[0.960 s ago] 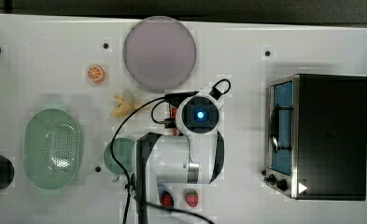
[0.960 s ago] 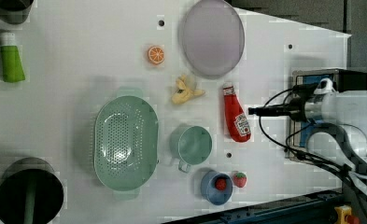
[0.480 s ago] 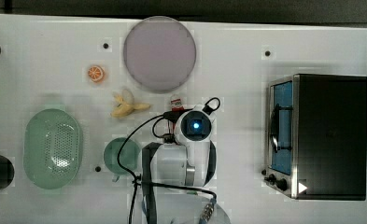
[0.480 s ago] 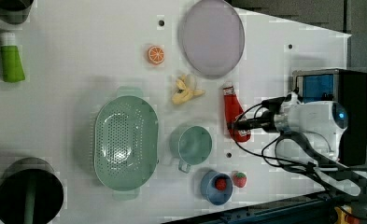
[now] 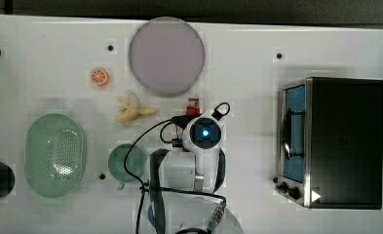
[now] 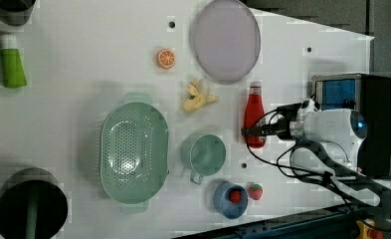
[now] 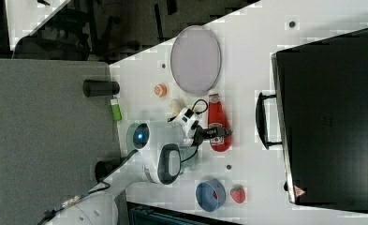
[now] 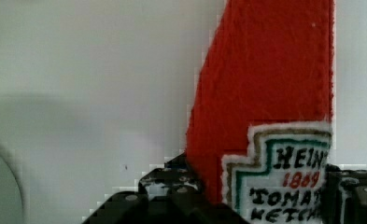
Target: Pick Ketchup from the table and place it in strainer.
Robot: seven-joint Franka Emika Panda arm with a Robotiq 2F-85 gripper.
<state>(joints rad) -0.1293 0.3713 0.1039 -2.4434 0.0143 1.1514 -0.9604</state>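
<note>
Gripper (image 8: 265, 198) fingers straddle the ketchup (image 8: 270, 93); they clamp it, label cut off

White table (image 6: 83, 64) carries strainer (image 6: 133, 152), ketchup (image 6: 254, 112), plate (image 6: 226, 40).

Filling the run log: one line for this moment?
phase: grasp | gripper: around ketchup body, closed | ketchup: lying on table | strainer: empty
</note>
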